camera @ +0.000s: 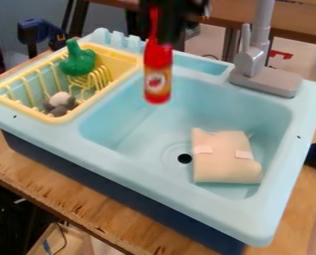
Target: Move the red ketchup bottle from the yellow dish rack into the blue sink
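Camera view: nearest, a wooden table bears a pale blue toy sink; in it, a beige pad lies beside the drain. Farther back, a slim-necked red bottle with an orange-yellow label hangs upright above the basin, gripped between the gripper's fingers.

The gripper held a red bottle over the sink, upper middle of the frame.
At upper left, a yellow rack held a green toy and a grey-and-white item; at lower right, a beige bundle lay near the drain.
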You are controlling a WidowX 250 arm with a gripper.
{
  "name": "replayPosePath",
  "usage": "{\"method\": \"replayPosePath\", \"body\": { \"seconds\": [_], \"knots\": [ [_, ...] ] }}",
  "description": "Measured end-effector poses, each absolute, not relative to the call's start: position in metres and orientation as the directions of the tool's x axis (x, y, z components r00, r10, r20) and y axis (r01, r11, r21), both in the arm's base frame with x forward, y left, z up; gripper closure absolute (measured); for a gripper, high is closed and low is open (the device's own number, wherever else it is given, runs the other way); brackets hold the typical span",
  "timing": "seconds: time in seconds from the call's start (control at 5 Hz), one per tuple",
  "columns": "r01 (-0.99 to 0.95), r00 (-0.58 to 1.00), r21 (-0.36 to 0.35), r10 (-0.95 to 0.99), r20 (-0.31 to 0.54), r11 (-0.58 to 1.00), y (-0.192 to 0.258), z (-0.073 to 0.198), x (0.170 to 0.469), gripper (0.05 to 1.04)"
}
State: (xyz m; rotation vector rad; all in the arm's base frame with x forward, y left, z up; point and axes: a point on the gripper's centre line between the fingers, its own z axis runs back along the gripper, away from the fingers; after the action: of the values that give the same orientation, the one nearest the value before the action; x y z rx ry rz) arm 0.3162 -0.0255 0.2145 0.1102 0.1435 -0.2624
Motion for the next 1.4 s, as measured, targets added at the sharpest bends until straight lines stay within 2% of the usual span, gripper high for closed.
{"method": "replayPosePath", "body": {
  "seconds": [0.2,0.4,0.6,0.8,1.0,1.2,1.4],
  "knots": [
    [0.277,0.944,0.079,-0.255,-0.211,0.958,-0.027,0.186,0.328,0.723],
    [0.279,0.939,0.045,-0.263,-0.222,0.959,-0.027,0.169,0.339,0.723],
    [0.273,0.938,0.036,-0.258,-0.233,0.961,-0.022,0.157,0.344,0.723],
    [0.271,0.944,0.060,-0.253,-0.209,0.961,-0.019,0.158,0.349,0.723],
    [0.274,0.946,0.078,-0.255,-0.200,0.958,-0.017,0.156,0.351,0.679],
    [0.278,0.945,0.058,-0.262,-0.196,0.959,-0.020,0.146,0.350,0.366],
    [0.262,0.953,0.037,-0.252,-0.171,0.964,-0.021,0.153,0.348,0.103]
  ]
}}
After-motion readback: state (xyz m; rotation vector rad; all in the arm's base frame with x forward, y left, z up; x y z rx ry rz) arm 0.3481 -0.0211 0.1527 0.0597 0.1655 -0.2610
